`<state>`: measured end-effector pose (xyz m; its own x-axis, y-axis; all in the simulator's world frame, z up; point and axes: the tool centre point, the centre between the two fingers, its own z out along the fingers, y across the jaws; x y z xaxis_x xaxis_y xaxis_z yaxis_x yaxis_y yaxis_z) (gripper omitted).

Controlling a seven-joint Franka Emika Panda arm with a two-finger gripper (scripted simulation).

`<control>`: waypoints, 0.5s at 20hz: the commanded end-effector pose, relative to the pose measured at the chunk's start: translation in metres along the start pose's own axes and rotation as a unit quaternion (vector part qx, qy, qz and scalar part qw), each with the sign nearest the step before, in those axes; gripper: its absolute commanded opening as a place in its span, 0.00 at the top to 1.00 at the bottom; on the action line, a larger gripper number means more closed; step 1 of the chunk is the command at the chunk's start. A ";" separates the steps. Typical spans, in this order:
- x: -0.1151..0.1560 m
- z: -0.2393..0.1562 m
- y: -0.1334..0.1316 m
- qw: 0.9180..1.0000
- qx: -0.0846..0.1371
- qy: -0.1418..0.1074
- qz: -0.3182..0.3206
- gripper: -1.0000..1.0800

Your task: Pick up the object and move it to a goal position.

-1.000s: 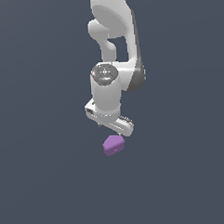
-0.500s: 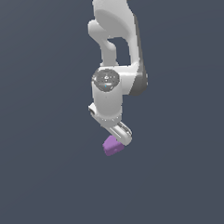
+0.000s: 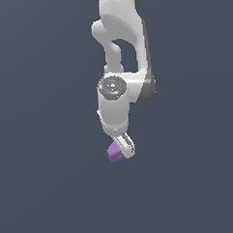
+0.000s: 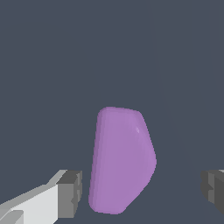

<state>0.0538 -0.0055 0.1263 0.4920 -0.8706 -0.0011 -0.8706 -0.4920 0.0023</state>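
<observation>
The object is a small matte purple faceted block lying on the dark grey floor. In the exterior view the white arm hangs over it and the gripper covers the block's right part. In the wrist view the block lies between the two fingers, nearer one of them, with a clear gap on each side. The gripper is open and touches nothing that I can see.
The floor is a plain dark grey surface all around. No other object, container or marker shows in either view.
The gripper has come down and turned toward the block. It was above and beside the block a second ago; now it is around it. The block has not moved.
</observation>
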 end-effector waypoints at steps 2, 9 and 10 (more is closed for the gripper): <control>0.001 0.001 -0.003 1.000 0.001 0.000 0.027 0.04; 0.001 0.003 -0.006 0.999 0.001 0.000 0.053 0.04; 0.001 0.003 -0.006 0.999 0.001 0.000 0.054 0.04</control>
<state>0.0594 -0.0032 0.1237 0.4011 -0.9161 -0.0001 -0.9161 -0.4011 0.0002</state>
